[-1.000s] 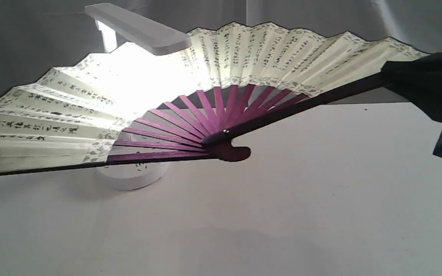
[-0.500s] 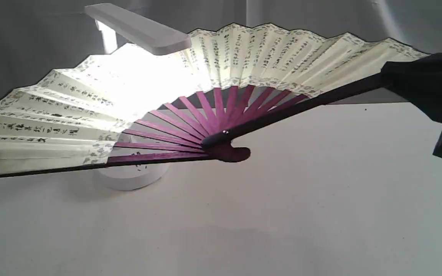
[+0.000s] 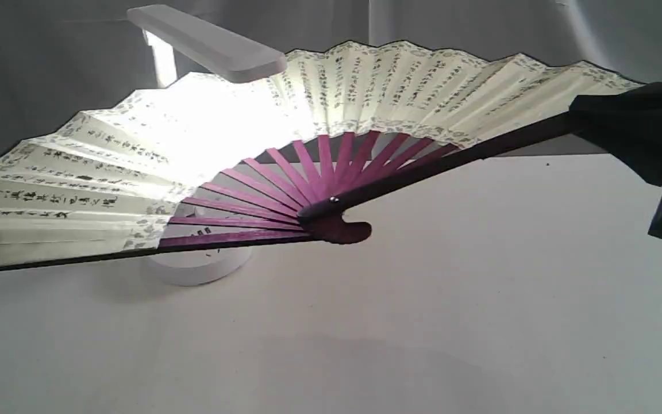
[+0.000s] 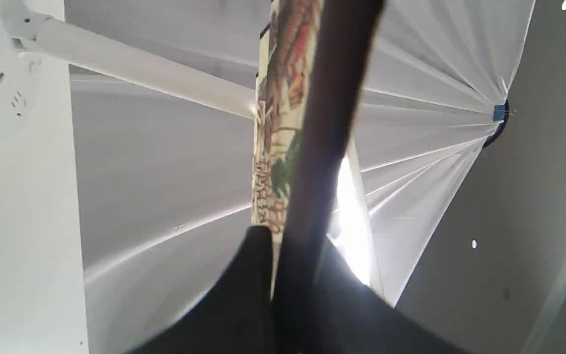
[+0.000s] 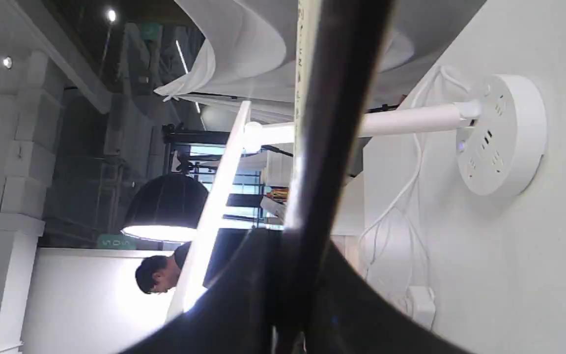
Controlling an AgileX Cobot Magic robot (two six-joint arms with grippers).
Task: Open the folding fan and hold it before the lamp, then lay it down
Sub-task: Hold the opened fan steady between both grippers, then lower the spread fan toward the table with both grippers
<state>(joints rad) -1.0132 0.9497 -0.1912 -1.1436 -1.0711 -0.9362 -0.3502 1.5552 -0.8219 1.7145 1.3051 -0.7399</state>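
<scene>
Folding fan fully spread, cream pleats, purple ribs

This has the look of a lab's or studio's recording booth, not anyone's home. A bare white tabletop is walled in by pale cloth, gathered to a blue clip like a photo tent, with a white lamp standing on it. Past the cloth's edge, the right wrist view opens onto a tall hall with ceiling spotlights, a lit black pendant shade, a white partition and a person with head bowed.
</scene>
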